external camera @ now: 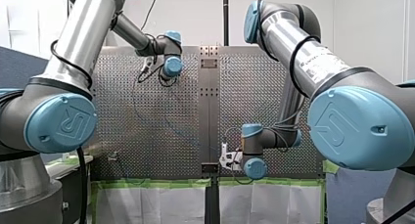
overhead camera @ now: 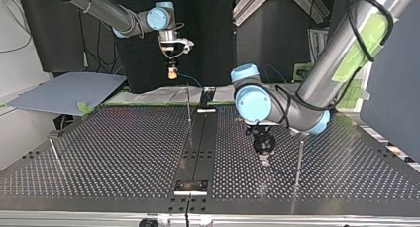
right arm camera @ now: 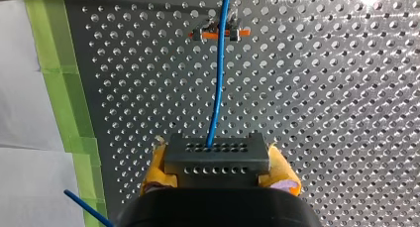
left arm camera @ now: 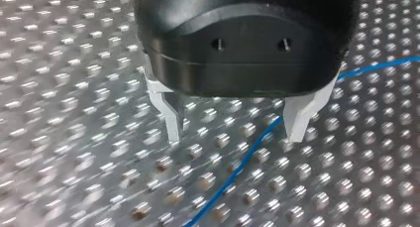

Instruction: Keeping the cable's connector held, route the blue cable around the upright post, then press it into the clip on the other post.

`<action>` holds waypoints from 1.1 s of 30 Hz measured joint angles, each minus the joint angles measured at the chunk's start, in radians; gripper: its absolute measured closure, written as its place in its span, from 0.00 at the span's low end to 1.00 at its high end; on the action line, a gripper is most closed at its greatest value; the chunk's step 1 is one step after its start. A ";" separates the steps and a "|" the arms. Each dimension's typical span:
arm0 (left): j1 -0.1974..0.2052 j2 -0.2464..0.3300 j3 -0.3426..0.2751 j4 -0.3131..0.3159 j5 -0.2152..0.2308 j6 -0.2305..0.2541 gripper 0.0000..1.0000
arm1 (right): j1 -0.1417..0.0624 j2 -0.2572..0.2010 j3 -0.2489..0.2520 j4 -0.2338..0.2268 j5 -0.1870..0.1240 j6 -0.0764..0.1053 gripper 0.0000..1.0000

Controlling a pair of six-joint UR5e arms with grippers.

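Observation:
My right gripper has its yellow pads shut on the dark grey connector. From the connector the blue cable runs straight ahead across a small metal clip with orange parts. In the top view my right gripper hangs high over the table's far edge. My left gripper is open, its metal fingers just above the perforated plate. The cable lies on the plate between them, close to one finger. In the top view my left gripper points down beside a thin upright post.
Two more thin posts stand on the table: one near the middle rail, one at the top view's left. Green tape lines the table's edge. A grey board lies beyond the table's far left corner.

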 joint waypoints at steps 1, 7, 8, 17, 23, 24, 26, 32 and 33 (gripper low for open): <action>0.000 -0.008 0.000 0.001 -0.003 0.004 0.01 | 0.000 0.000 0.000 0.000 0.000 0.000 1.00; 0.002 -0.032 0.000 0.004 -0.015 0.027 0.01 | 0.000 0.000 0.000 0.001 0.000 0.000 1.00; 0.002 -0.033 0.000 0.005 -0.017 0.033 0.01 | 0.000 0.000 0.000 0.001 0.000 0.000 1.00; -0.009 -0.035 0.000 0.008 -0.025 0.106 0.01 | 0.000 0.000 0.000 0.000 0.000 0.000 1.00; -0.025 -0.068 0.000 0.008 -0.045 0.162 0.01 | 0.000 0.000 0.000 0.003 0.000 0.000 1.00; -0.028 -0.076 0.000 0.010 -0.053 0.174 0.01 | 0.000 0.000 0.000 0.003 0.000 0.000 1.00; -0.031 -0.083 0.000 0.015 -0.064 0.192 0.01 | 0.000 0.000 0.000 0.003 0.000 0.000 1.00; -0.035 -0.089 0.000 0.027 -0.078 0.254 0.01 | 0.000 0.000 0.000 0.004 0.000 0.000 1.00; -0.035 -0.089 0.000 0.029 -0.078 0.266 0.01 | 0.000 0.000 0.000 0.004 0.000 0.000 1.00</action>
